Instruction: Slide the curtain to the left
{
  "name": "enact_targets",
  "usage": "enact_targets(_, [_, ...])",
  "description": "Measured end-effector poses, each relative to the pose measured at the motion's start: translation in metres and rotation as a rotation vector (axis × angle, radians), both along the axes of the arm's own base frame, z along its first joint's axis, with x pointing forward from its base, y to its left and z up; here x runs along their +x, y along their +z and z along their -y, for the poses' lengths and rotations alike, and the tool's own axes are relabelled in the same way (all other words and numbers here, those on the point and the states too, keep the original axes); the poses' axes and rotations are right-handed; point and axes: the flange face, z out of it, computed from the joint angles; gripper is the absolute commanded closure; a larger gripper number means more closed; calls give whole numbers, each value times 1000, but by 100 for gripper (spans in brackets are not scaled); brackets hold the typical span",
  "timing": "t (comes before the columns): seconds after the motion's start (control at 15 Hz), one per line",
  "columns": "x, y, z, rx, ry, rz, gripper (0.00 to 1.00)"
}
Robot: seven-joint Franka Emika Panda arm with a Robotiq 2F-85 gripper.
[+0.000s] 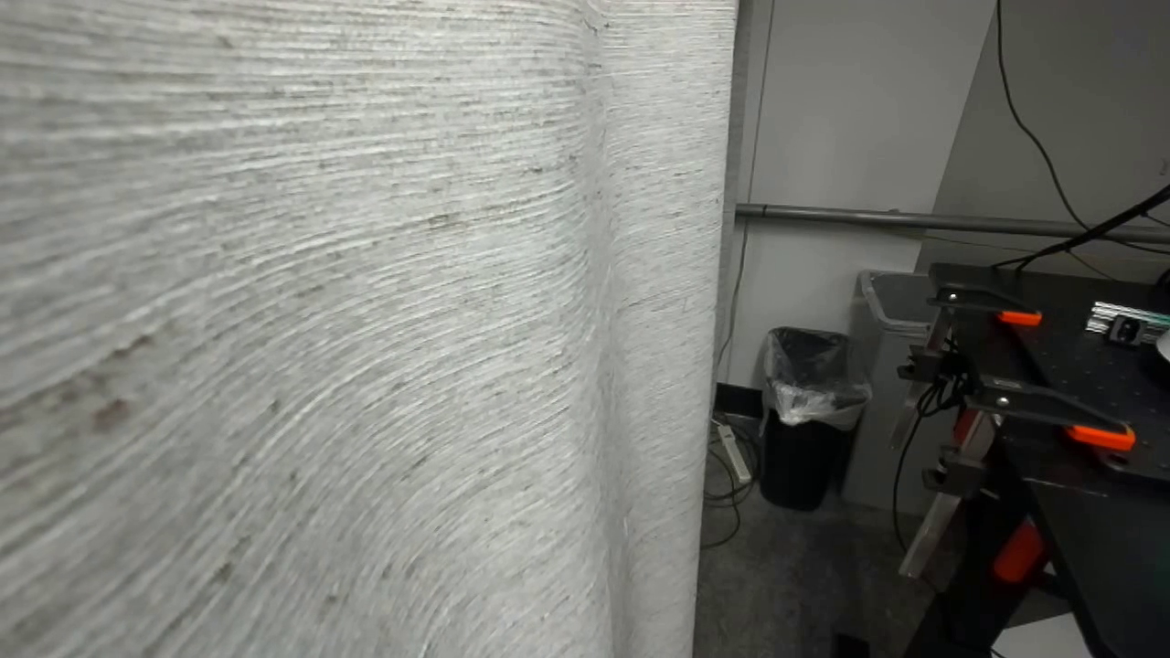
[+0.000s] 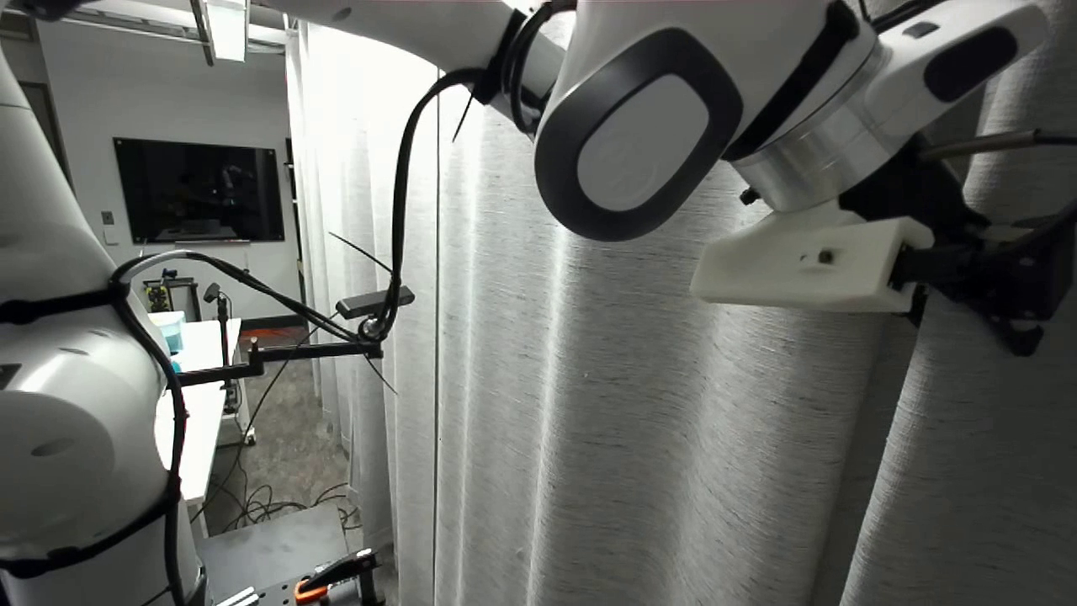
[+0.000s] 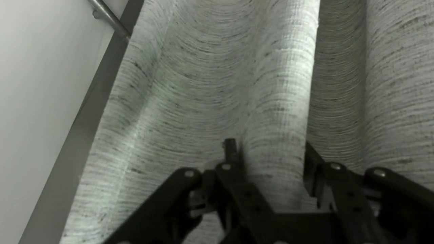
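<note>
1. While a fold of the curtain [image 3: 271, 95] is running between them, the fingers [image 3: 230, 154] of the gripper [image 3: 271, 152] are standing apart, one on either side of the cloth; cannot tell whether they are touching it.
2. Around that fold the curtain is filling most of the wrist view; past its left edge a white wall [image 3: 57, 84] and metal rail [image 3: 110, 17] are showing.
3. In an exterior view the arm [image 2: 639, 126] is crossing the upper part in front of the curtain; a white block [image 2: 799, 265] is sitting at its wrist, beside black hardware [image 2: 1001, 278] partly running off the right edge.
4. In both exterior views the curtain is hanging in upright folds, grey-white with fine dark streaks.
5. Just beyond its right edge, in an exterior view, a lined black bin [image 1: 804, 466] is standing beside a grey bin [image 1: 882, 393]; a power strip [image 1: 734, 452] is sitting nearby.
6. Farther right, two black-and-orange clamps [image 1: 1051, 400] are holding the edge of a black table [image 1: 1115, 539].
7. In an exterior view a dark screen [image 2: 202, 189] is hanging on a far wall [image 2: 202, 101], a white table [image 2: 202, 341] standing nearer.
</note>
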Motion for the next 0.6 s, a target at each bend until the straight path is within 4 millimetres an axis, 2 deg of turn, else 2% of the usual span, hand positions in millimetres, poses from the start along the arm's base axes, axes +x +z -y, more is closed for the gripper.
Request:
enact_targets(0.13, [4, -7, -7, 5, 13, -13, 98])
enact_targets(0.2, [6, -11, -11, 8, 23, -21, 100])
enact_targets(0.4, [14, -25, -32, 19, 60, -43, 100])
enact_targets(0.6, [25, -26, -60, 9, 109, -28, 99])
